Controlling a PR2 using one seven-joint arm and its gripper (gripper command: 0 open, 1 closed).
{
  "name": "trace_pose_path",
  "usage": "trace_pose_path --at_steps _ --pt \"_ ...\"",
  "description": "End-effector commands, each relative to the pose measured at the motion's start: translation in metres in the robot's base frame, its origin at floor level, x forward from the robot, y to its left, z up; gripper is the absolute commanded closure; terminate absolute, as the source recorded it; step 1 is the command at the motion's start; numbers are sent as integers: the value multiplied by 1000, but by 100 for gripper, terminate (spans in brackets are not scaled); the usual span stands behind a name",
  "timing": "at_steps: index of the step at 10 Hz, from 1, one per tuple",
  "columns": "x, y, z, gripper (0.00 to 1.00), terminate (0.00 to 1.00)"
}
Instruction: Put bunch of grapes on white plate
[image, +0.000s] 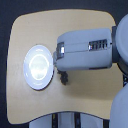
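Seen from above, your gripper (61, 70), its jaw state impossible to tell, hangs over the bunch of grapes (64, 78), with the white plate (38, 67) just beside it toward the exterior view's left.

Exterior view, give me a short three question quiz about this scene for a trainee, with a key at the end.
1. True or false: the bunch of grapes already lies on the white plate.
2. Multiple choice: where is the plate relative to the grapes in the exterior view? A) to the left B) to the right C) underneath them
3. Short answer: can you tell whether the jaws of the gripper are open or shut?

Key
1. False. The grapes show on the wooden table, just off the plate's right edge and below the robot's arm.
2. A.
3. No. The arm covers the jaws, so their state cannot be told.
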Motion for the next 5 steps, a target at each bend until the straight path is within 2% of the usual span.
trace_pose_path --at_steps 1,5 --pt "13 39 47 100 0" --pt "11 92 40 100 0"
